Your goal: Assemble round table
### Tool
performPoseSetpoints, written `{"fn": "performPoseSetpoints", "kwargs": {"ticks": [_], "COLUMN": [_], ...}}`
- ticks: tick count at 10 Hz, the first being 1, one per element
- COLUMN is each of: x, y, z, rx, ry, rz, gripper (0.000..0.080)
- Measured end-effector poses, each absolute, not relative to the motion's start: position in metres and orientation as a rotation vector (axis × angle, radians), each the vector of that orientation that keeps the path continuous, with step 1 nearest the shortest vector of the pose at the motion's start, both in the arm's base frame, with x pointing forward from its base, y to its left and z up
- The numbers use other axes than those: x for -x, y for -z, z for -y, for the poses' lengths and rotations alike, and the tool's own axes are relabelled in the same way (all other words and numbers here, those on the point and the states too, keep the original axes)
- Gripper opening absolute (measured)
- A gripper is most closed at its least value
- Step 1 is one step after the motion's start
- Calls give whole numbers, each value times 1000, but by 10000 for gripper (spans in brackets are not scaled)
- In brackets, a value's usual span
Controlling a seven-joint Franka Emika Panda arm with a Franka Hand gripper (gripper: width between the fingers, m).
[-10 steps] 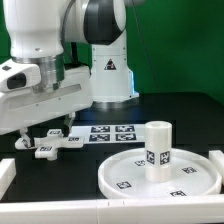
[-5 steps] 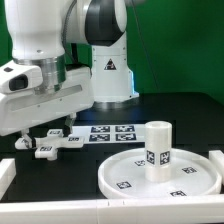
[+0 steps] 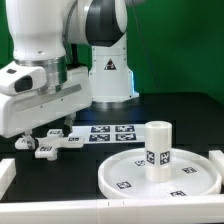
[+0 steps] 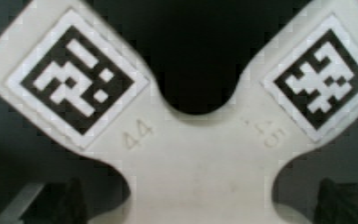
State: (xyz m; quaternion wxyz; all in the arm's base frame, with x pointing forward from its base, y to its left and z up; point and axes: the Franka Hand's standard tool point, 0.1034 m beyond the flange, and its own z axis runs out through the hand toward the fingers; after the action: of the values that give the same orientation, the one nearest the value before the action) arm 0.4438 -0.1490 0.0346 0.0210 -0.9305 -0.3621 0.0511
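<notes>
The white cross-shaped piece (image 3: 48, 147) lies on the black table at the exterior view's left. My gripper (image 3: 45, 134) hangs low just above it. In the wrist view the cross-shaped piece (image 4: 194, 150) fills the frame, with two tagged arms spreading away. My gripper (image 4: 179, 205) is open, and its dark fingers (image 4: 16, 205) stand on either side of the piece's narrow waist with a gap to it. The large rimmed round disc (image 3: 130, 178) lies at the front right. The short cylinder leg (image 3: 156, 148) stands upright on it.
The marker board (image 3: 110, 133) lies flat behind the disc, in front of the arm's base (image 3: 110, 75). White rails run along the table's front edge (image 3: 60, 205) and at the left (image 3: 6, 172) and right (image 3: 217, 160) sides.
The hand has crept slightly sideways over the cross-shaped piece. The piece, the disc and the leg have not moved.
</notes>
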Motion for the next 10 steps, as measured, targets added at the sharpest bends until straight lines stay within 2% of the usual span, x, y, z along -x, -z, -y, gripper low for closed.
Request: {"fn": "performPoseSetpoints", "kwargs": {"ticks": [10], "x": [-438], "y": [-23], "z": [151], "rx": [2881], "ry": [-189], "rz": [1109], "gripper": [648]}}
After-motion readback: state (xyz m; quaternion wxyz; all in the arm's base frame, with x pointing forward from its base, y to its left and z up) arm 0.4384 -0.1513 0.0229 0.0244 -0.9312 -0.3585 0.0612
